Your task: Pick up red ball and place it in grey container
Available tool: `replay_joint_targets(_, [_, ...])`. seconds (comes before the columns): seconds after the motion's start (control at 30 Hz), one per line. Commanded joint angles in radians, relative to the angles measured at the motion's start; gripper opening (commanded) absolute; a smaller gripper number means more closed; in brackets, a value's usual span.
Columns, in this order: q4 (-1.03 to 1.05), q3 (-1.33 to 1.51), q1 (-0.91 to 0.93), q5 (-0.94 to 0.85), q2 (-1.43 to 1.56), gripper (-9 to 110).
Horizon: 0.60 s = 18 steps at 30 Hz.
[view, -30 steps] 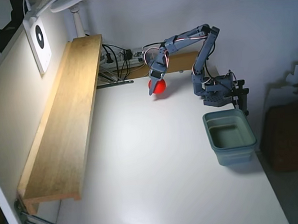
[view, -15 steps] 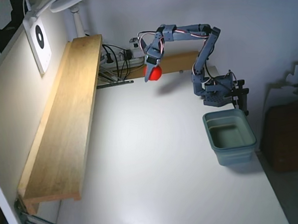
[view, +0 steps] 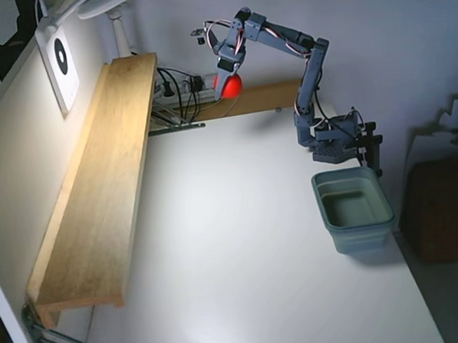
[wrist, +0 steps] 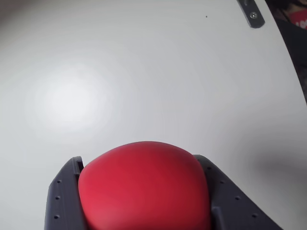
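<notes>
The red ball (view: 230,84) is held in my gripper (view: 228,81), high above the far part of the white table in the fixed view. In the wrist view the ball (wrist: 144,187) fills the lower middle, squeezed between the two dark grey fingers (wrist: 64,196). The gripper (wrist: 144,201) is shut on it. The grey container (view: 354,209) stands on the table at the right, near the arm's base, well to the right of and nearer than the gripper. It looks empty.
A long wooden shelf (view: 99,186) runs along the left wall. Cables and a power strip (view: 180,88) lie at the far end behind the gripper. The arm's base (view: 336,139) stands just behind the container. The table's right edge (view: 420,300) runs close by the container.
</notes>
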Motion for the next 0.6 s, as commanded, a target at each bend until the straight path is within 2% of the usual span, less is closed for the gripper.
replay_joint_targets(0.0, [0.028, -0.071, 0.024, 0.003, 0.000, 23])
replay_joint_targets(0.13, [0.028, -0.071, 0.005, 0.003, 0.000, 23])
replay_joint_targets(0.57, [0.028, -0.071, -0.391, 0.003, 0.000, 23])
